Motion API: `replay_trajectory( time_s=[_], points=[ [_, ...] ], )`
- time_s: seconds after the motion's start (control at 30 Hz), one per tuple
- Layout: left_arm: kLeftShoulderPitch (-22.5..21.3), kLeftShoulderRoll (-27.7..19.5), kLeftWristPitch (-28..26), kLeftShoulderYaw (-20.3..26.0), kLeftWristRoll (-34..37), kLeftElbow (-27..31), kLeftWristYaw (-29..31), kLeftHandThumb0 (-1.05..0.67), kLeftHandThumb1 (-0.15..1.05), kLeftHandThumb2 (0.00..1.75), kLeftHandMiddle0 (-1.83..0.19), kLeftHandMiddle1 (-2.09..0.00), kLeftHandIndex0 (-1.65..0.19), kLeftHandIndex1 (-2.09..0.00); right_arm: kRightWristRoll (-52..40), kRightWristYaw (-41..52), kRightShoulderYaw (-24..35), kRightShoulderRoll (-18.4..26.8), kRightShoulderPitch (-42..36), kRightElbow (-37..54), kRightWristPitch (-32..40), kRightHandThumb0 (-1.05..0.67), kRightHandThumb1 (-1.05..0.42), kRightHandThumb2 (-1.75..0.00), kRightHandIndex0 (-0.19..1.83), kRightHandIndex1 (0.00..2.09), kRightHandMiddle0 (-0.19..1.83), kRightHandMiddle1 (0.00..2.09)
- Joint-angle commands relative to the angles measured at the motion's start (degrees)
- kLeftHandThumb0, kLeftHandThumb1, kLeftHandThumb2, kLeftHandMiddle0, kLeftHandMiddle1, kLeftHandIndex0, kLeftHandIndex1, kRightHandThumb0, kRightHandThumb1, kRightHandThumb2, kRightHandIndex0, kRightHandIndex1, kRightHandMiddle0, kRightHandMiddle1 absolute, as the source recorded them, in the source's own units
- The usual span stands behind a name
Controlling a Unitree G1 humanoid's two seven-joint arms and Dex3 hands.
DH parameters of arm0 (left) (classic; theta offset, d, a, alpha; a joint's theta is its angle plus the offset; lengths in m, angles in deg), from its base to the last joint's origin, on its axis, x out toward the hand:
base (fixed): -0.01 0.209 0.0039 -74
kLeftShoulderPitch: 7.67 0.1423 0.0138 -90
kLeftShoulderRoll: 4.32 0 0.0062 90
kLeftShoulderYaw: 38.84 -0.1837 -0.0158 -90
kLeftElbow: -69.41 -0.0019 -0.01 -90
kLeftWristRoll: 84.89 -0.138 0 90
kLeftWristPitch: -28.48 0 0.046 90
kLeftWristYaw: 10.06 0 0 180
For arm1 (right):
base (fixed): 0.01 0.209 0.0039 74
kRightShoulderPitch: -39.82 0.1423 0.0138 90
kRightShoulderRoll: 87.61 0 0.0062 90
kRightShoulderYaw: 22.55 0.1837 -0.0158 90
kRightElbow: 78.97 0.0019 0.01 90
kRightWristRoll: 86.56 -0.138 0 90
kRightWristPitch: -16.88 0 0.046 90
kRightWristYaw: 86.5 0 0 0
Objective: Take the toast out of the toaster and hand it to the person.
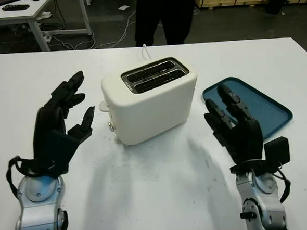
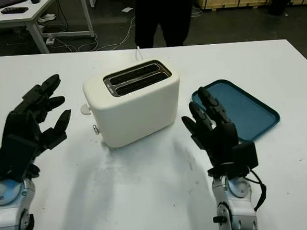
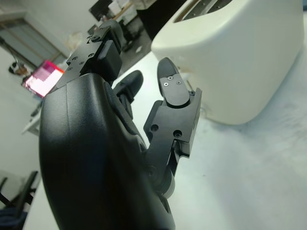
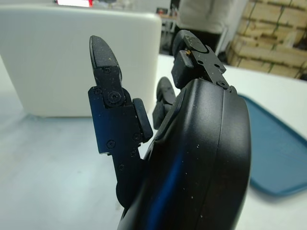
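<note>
smooth cream plastic toaster [image 1: 152,104], matt white table [image 1: 158,193], blue plastic tray [image 1: 267,105]

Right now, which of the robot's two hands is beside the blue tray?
The right hand, open; its fingertips overlap the blue tray's near edge. The left hand is to the left of the toaster.

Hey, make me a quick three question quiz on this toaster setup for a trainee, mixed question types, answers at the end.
1. True or false: the left hand is gripping the toaster.
2. Multiple choice: the blue tray lies (A) on top of the toaster, (B) on the table on the toaster's right-arm side, (C) in the person's hands.
3. Fill in: the person stands at the table's ____ edge.

Key
1. False; it is open, beside the toaster and apart from it.
2. B; the open right hand is at the tray's near corner.
3. Far.
</note>
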Motion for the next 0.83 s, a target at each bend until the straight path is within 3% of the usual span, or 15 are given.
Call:
replay_trajectory(
  time_s=[0.0,0.2,0.43,0.8],
  points=[
    [1.19,0.19,1.57,-1.24,-1.07,-1.25,-0.83,-0.12,0.92,0.62,0.00,-0.93,-0.33,-0.01,0.95,-1.24,-0.87,-0.72,-0.79,1.11,1.85,-0.42,-0.92,-0.07,0.34,0.07,0.34,0.02],
    [2.33,2.12,2.62,-5.29,-4.34,-5.42,-4.74,-0.20,0.92,0.62,0.00,-1.00,-0.37,-0.03,4.52,-4.16,-2.75,-1.52,0.04,0.66,2.37,-0.40,-0.92,-0.07,0.40,0.07,0.39,0.04],
    [2.55,3.28,-1.63,-8.41,-7.76,-6.10,-5.62,-0.13,0.92,0.61,0.00,-0.91,-0.35,-0.03,4.43,-1.48,-2.34,-0.64,1.93,-3.77,-1.75,-0.46,-0.92,-0.08,0.40,0.07,0.41,0.03],
    [2.99,3.15,-1.97,-8.05,-7.48,-6.53,-5.15,-0.12,0.92,0.61,0.00,-0.97,-0.37,-0.04,4.62,-0.37,-0.69,-0.52,2.41,-5.32,-2.79,-0.46,-0.92,-0.04,0.43,0.08,0.44,0.03]
  ],
)
